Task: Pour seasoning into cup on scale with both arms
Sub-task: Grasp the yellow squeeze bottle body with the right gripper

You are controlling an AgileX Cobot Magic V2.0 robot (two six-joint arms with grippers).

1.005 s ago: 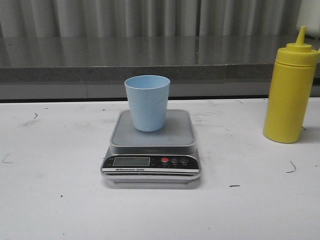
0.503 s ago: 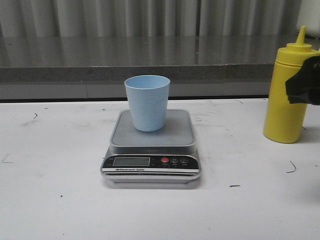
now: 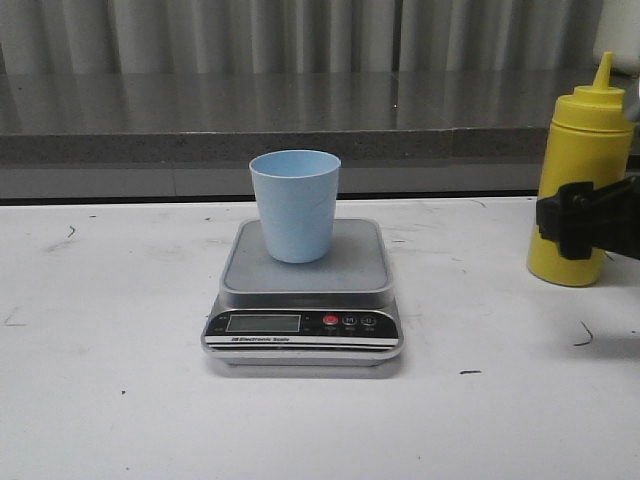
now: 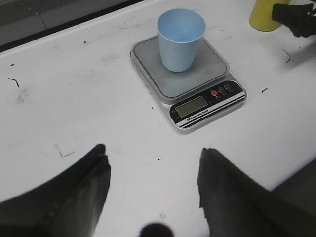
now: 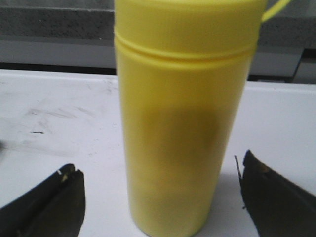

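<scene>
The pale blue cup (image 3: 295, 205) stands upright on the steel platform of the silver scale (image 3: 303, 300) at the table's middle; both show in the left wrist view, the cup (image 4: 180, 39) and the scale (image 4: 197, 86). The yellow seasoning bottle (image 3: 582, 175) stands upright at the far right. My right gripper (image 3: 585, 225) is open in front of the bottle's lower half. In the right wrist view the bottle (image 5: 182, 113) fills the gap between the fingers (image 5: 49, 205) without touching them. My left gripper (image 4: 153, 173) is open and empty, above bare table nearer than the scale.
A grey ledge (image 3: 300, 120) and a pleated curtain run along the back of the white table (image 3: 100, 400). The table carries small dark scuff marks (image 3: 583, 335). The right gripper's dark tip also shows in the left wrist view (image 4: 296, 17) beside the bottle's base (image 4: 264, 15).
My right gripper has come in from the right edge and dropped lower, from beside the bottle's upper part to in front of its lower half. Cup, scale and bottle have not moved.
</scene>
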